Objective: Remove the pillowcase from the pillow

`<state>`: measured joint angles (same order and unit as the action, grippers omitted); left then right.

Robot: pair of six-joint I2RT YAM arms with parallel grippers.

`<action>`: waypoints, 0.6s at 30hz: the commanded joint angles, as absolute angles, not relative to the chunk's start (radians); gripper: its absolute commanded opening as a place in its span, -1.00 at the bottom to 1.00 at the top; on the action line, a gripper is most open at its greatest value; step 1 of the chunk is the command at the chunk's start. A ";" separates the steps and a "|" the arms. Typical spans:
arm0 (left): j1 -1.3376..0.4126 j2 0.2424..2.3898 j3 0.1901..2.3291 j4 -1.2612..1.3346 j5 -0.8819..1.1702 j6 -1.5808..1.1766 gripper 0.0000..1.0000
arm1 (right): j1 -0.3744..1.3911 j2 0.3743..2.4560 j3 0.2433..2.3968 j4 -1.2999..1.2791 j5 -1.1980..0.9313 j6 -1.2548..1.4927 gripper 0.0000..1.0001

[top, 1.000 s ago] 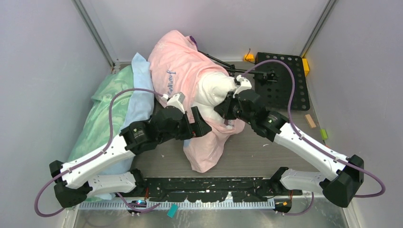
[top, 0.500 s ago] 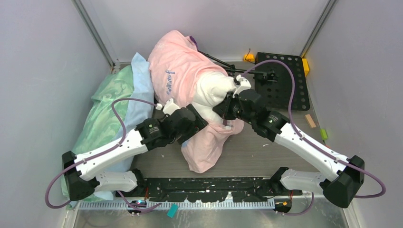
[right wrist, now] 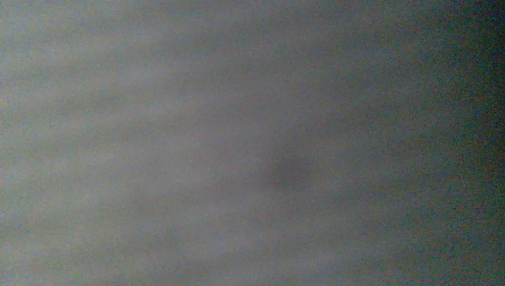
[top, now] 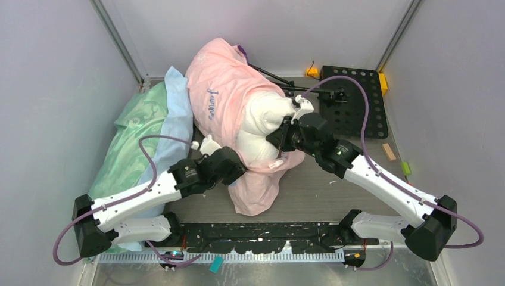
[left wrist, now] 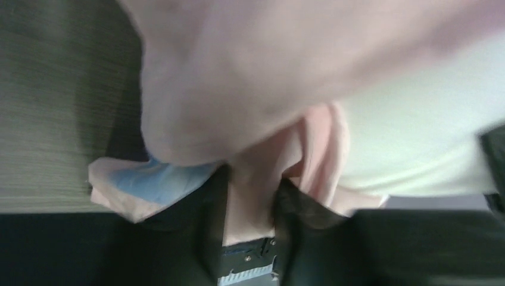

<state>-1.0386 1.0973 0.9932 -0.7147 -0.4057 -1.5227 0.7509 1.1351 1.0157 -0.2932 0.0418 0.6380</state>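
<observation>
Up top, pillowcase: pink pillowcase (top: 223, 98) is bunched high over the far end of the pillow, with its loose open end trailing toward you across the table (top: 321, 190).
Up top, pillow: white pillow (top: 257, 128) bulges bare out of the opening, mid-table; the far part is inside the cover.
Up top, neighbours: green bedding (top: 128, 149) and light blue bedding (top: 172, 113) lie just beside it on your left (leave both alone).
Up top, left gripper: your left gripper (top: 237, 171) sits at the near hem of the loose pink cloth.
Up top, right gripper: your right gripper (top: 280, 138) is pressed against the bare pillow; you cannot tell whether it is apart or closed, as the tips are hidden.
Left wrist, grip: dark fingers (left wrist: 199, 232) are still apart, closing around a fold of pink cloth, white pillow to the right.
Right wrist, lens: nothing but grey blur, so no help.
Step in hand: peeling, about halfway by my reckoning; one hand pins the pillow, the other hauls the cover.
Next move: likely re-grip the cover farther back, then draw it off the far end while the pillow is pinned; keep the pinch on cloth only.
</observation>
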 commanded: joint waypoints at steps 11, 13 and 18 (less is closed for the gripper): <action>-1.039 1.053 0.606 -0.597 -0.385 -1.591 -0.96 | 0.750 1.064 1.167 -0.207 0.290 0.641 -1.00; -1.040 1.069 0.591 -0.588 -0.386 -1.582 -1.00 | 0.750 1.064 1.180 -0.208 0.310 0.657 -0.99; -1.041 1.126 0.593 -0.512 -0.390 -1.499 -1.00 | 0.749 1.083 1.227 -0.232 0.345 0.724 -0.99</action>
